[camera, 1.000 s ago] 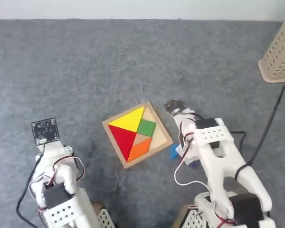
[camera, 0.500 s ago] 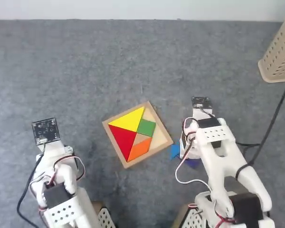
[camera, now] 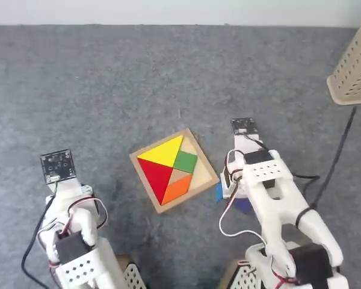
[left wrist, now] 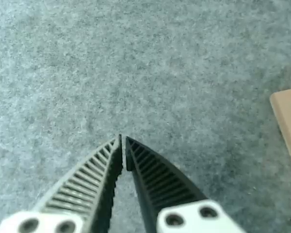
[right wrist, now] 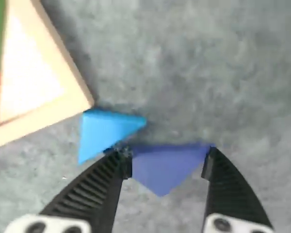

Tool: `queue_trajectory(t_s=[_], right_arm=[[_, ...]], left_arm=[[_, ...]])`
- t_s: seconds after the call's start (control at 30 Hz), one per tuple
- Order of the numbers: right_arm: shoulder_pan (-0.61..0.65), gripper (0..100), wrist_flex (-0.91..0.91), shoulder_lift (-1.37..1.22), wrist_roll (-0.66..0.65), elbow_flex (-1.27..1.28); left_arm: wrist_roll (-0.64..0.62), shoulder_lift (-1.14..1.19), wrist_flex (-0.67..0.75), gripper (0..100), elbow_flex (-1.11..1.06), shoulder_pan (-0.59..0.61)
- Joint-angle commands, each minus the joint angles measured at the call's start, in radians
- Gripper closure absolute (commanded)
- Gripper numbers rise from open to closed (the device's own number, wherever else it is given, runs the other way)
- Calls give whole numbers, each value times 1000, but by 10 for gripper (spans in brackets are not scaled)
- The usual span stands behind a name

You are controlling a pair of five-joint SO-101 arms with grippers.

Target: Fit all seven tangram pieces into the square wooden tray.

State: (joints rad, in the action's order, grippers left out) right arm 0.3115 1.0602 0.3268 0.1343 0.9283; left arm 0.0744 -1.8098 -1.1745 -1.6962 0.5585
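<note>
Tray held four coloured pieces; light-blue triangle, dark-blue triangle outside (right gripper gaped astride latter); left gripper pinched closed, empty.

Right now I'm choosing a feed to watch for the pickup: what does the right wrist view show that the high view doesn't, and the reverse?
Right wrist view, not high: the right gripper open, its fingers either side of the dark blue triangle. High view, not wrist: the yellow triangle in the wooden tray, and a pale perforated basket at the far right. Both: the tray's corner, the light blue triangle beside it, the green square.
</note>
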Motion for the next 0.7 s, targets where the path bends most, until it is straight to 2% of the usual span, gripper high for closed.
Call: queue_trajectory(t_s=[0.0,0.17,0.33,0.43,0.67], right_arm=[[-18,757,-16,2,-35,-51],[-15,757,47,-94,-20,-135],[-8,757,125,-186,233,-184],[28,753,108,-257,333,-195],[47,757,148,-323,310,-262]], left_arm=[[-14,-8,-6,987,10,-3],[-14,-8,-6,987,10,-3],[-14,-8,-6,987,10,-5],[-14,-8,-6,987,10,-5],[-14,-8,-6,987,10,-3]])
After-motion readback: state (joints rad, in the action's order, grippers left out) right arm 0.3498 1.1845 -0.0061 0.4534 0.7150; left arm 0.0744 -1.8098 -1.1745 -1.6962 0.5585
